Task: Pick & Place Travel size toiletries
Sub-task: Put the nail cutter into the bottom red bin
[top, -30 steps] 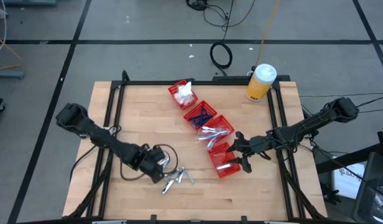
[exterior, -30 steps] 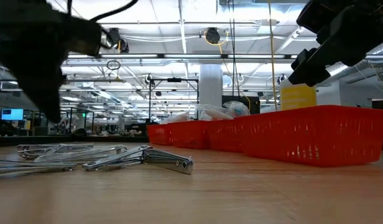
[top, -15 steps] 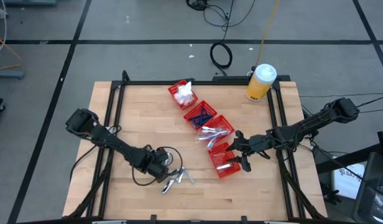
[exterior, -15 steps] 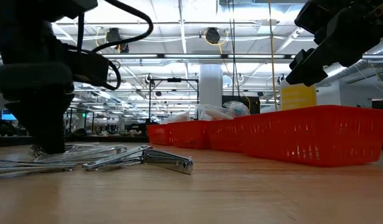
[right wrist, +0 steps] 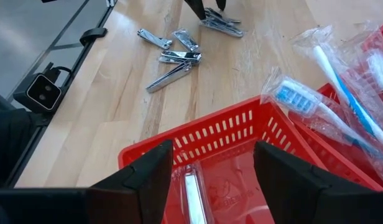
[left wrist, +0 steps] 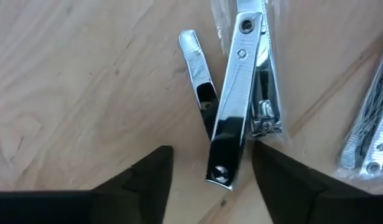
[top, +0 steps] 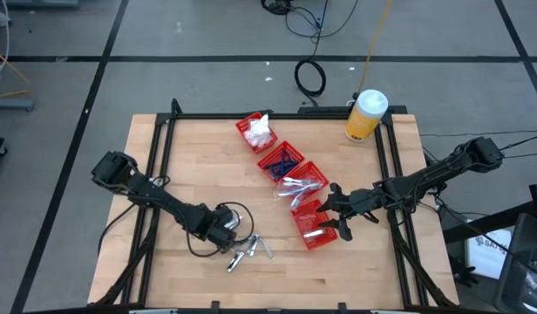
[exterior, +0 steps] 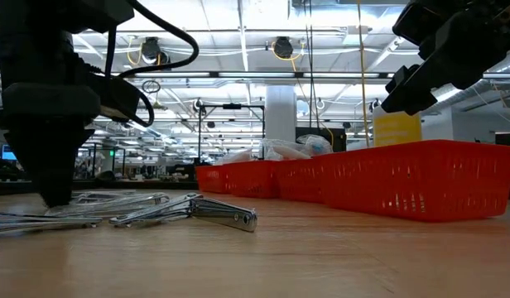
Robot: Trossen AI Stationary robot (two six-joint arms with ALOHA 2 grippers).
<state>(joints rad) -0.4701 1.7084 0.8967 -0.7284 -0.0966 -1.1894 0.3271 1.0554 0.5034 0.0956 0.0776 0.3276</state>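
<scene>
Wooden tabletop point(left wrist: 86, 93) under shiny, perhaps clear-wrapped, silvery nail clippers point(left wrist: 232, 106).

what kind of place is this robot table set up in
Probably a large industrial lab or warehouse floor: the low view shows long ceiling light strips and a white column in an open hall, and the high view shows grey floor with black tape lines around the wooden table.

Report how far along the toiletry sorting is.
Done: the four red bins already hold items, one nail clipper in the nearest bin. In hand: the left gripper, open, straddles a nail clipper on the table. Left: several loose clippers. The right gripper hovers open over the nearest bin.
</scene>
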